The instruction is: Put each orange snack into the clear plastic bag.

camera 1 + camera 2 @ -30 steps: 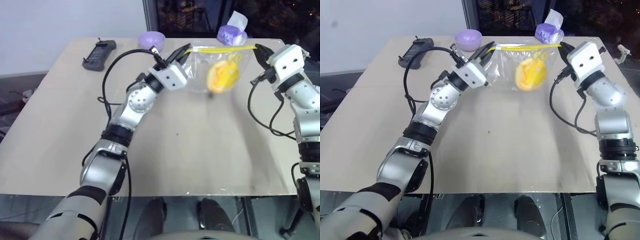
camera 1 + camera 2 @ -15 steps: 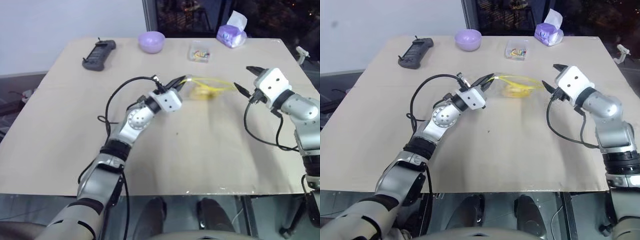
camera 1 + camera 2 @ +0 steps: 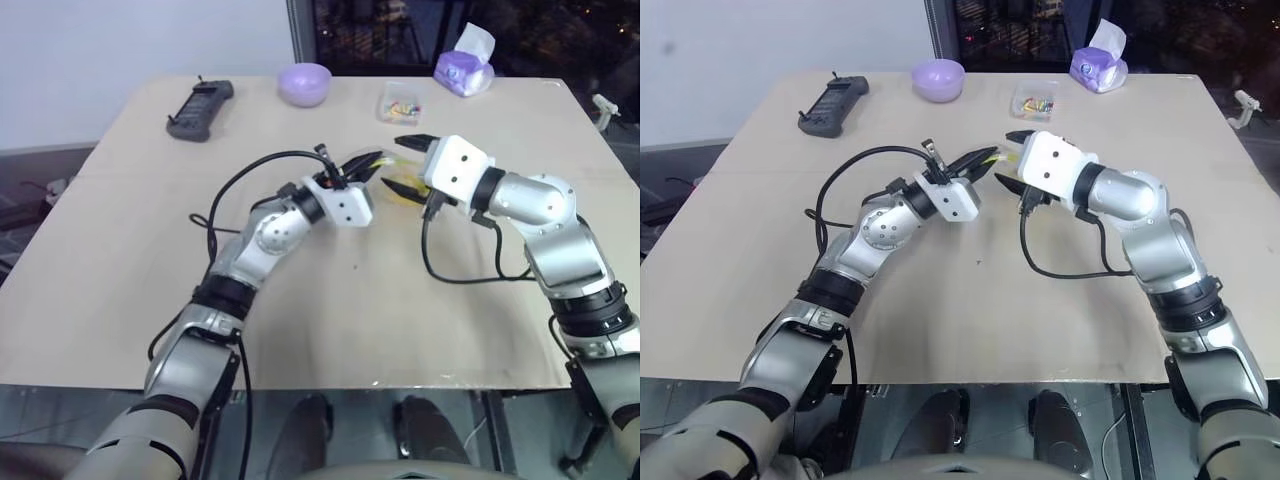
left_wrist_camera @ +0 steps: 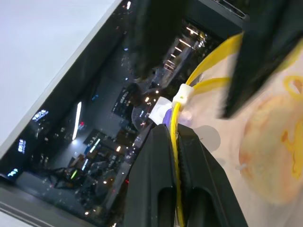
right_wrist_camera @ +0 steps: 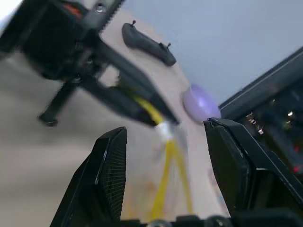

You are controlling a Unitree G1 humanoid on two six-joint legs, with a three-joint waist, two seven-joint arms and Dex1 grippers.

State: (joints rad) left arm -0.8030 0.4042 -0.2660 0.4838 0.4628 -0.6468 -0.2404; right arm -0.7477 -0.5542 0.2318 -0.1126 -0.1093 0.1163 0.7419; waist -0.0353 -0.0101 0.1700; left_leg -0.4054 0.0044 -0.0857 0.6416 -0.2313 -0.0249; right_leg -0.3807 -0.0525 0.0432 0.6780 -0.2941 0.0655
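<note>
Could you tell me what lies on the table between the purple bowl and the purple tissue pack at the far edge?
A small clear box of colourful bits lies between the bowl and the tissue pack, seen in the eye views.

The table across the middle of the frame has a matt, pale tan top, smooth like laminated board. The clear plastic bag is thin, glossy film with a yellow plastic seal strip. Through it the orange snack looks soft and dull. The right gripper fingers are matt black plastic with a fine cross-hatched pad. At upper left, the black remote looks matt; the purple bowl beside it is smooth plastic.
</note>
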